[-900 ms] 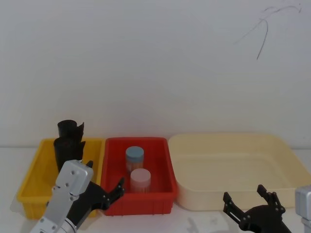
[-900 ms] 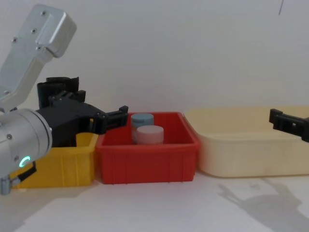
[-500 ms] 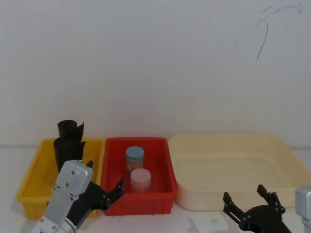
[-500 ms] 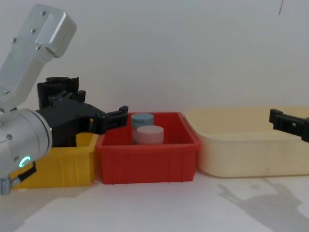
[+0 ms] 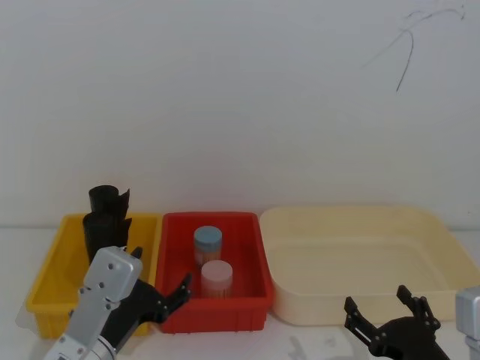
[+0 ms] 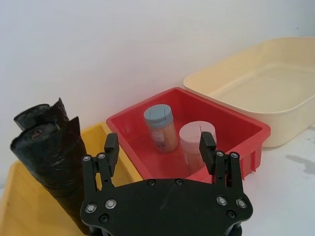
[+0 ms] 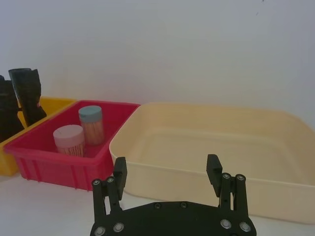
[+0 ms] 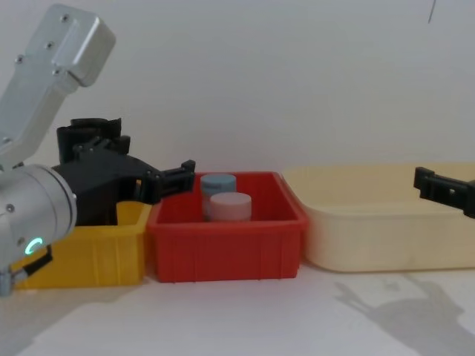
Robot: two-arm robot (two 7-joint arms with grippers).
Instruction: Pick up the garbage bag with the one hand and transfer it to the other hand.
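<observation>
The garbage bag [image 5: 106,216] is a black roll standing upright at the far end of the yellow bin [image 5: 43,283], at the left of the row. The left wrist view shows what may be a second black roll pressed against it. Nothing grips it.

The left gripper [image 6: 159,146], on the silver arm with the green ring [image 8: 31,247], hangs over the near right corner of the yellow bin. Its fingers are spread wide and empty, and one tip reaches toward the near left wall of the red bin [image 5: 216,321]. The roll lies beyond and to the left of the gripper, apart from its fingers.

The red bin is in the middle, touching the yellow one. It holds a blue-lidded jar [image 5: 208,244] on the far side and a pink-lidded jar [image 5: 216,278] just nearer, both upright.

The cream tray [image 5: 352,213] is on the right. The right gripper [image 7: 166,165] hovers low over the white table [image 8: 245,319], just before the tray's near wall, with fingers parted and holding nothing.
</observation>
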